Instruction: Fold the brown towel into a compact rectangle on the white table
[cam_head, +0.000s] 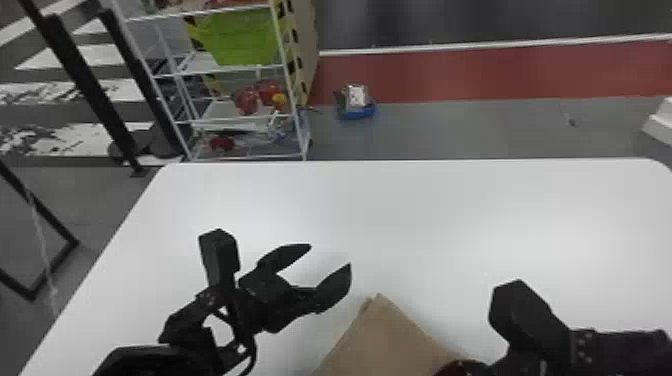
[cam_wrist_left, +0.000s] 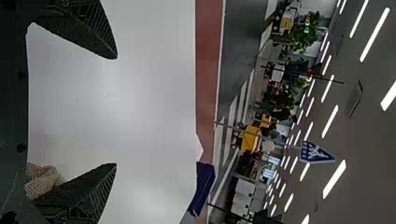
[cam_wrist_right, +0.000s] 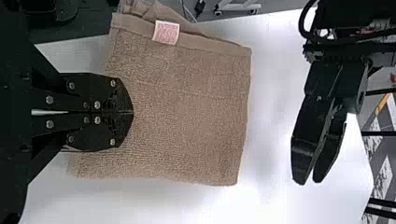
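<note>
The brown towel (cam_head: 387, 342) lies folded in layers on the white table (cam_head: 430, 215), a corner pointing away at the bottom of the head view. A pale tag shows near one edge of the towel (cam_wrist_right: 187, 116) in the right wrist view. My left gripper (cam_head: 330, 256) stands open and empty, left of and beyond that corner. In its own view, the left gripper (cam_wrist_left: 115, 111) has a bit of towel (cam_wrist_left: 43, 181) beside one finger. My right gripper (cam_head: 467, 368) is at the towel's right side; in its wrist view the right gripper (cam_wrist_right: 132, 112) is shut over the towel, its fingertips together.
Beyond the table's far left edge stands a white wire shelf (cam_head: 240, 120) with a green bin (cam_head: 242, 37). A blue container (cam_head: 356, 105) sits on the floor behind the table. Dark frame posts (cam_head: 82, 85) rise at the left.
</note>
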